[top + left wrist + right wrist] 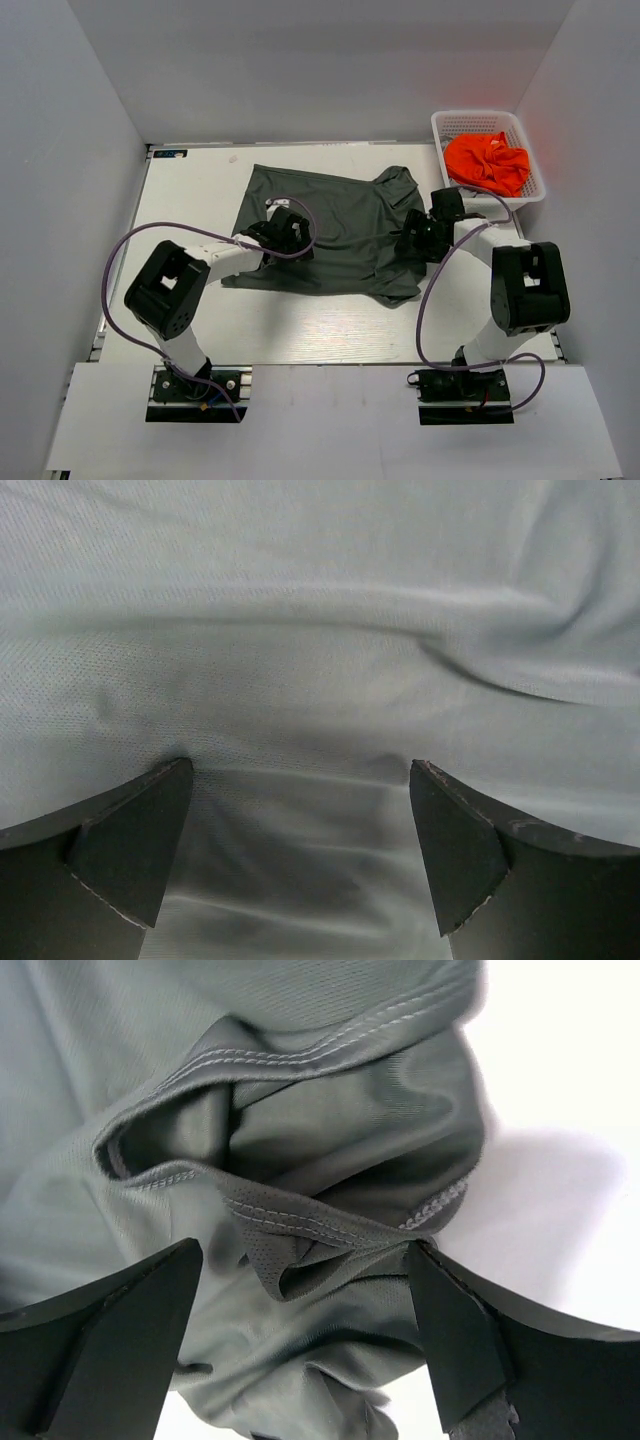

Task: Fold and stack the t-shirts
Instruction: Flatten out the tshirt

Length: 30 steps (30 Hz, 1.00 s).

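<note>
We find the dark olive-grey thin-fabric t-shirt lying on the white counter, spread mostly flat between the two arms. Its right side is rumpled, with a sleeve turned up towards the far edge. The bright orange t-shirt sits crumpled inside the white plastic lattice basket, which stands at the far right corner of the counter, well apart from the grey shirt.

The left fingers stand spread wide over the left part of the grey shirt. In the left wrist view, smooth cloth with shallow creases fills the space between and beyond them, and nothing is pinched. We cannot tell whether the tips touch the cloth.

The right fingers are also spread wide, set at the shirt's right edge. In the right wrist view, a bunched fold with double-stitched hems lies between them. The right-hand tip sits against that fold, and the fold is not clamped. Bare counter shows just beyond the fabric.
</note>
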Motion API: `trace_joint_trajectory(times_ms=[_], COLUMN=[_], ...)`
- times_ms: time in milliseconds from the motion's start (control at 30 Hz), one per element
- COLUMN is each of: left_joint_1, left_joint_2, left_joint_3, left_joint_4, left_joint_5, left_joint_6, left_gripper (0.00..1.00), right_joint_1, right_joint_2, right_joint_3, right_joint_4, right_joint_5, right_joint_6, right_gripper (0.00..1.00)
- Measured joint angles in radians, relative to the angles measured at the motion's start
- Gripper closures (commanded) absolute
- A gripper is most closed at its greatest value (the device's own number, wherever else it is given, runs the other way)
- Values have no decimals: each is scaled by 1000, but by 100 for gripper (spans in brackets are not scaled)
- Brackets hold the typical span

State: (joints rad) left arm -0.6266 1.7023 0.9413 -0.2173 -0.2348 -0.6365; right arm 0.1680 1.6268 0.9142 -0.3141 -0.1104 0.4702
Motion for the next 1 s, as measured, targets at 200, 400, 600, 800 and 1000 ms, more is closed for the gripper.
trace_joint_trajectory(times_ms=[200,400,600,800,1000], left_joint_1=[47,45,34,34,34], left_joint_2=[19,14,-64,-288,-484], left_joint_3=[15,18,6,-99,-252], left_joint_4=[27,30,19,7,7], left_joint_5=[28,80,143,158,214], left_joint_6=[0,5,19,18,7], left_gripper=[0,0,0,0,0], right_joint_1=[-30,-32,-27,-27,-27], right_joint_2=[-40,-304,-447,-476,-399], right_joint_3=[18,-84,-290,-398,-399], right_joint_4=[-44,-73,-105,-68,55], right_joint_5=[106,52,-36,-96,-158], right_joint_6=[-37,-39,-33,-30,-39], right_gripper=[9,9,9,16,66])
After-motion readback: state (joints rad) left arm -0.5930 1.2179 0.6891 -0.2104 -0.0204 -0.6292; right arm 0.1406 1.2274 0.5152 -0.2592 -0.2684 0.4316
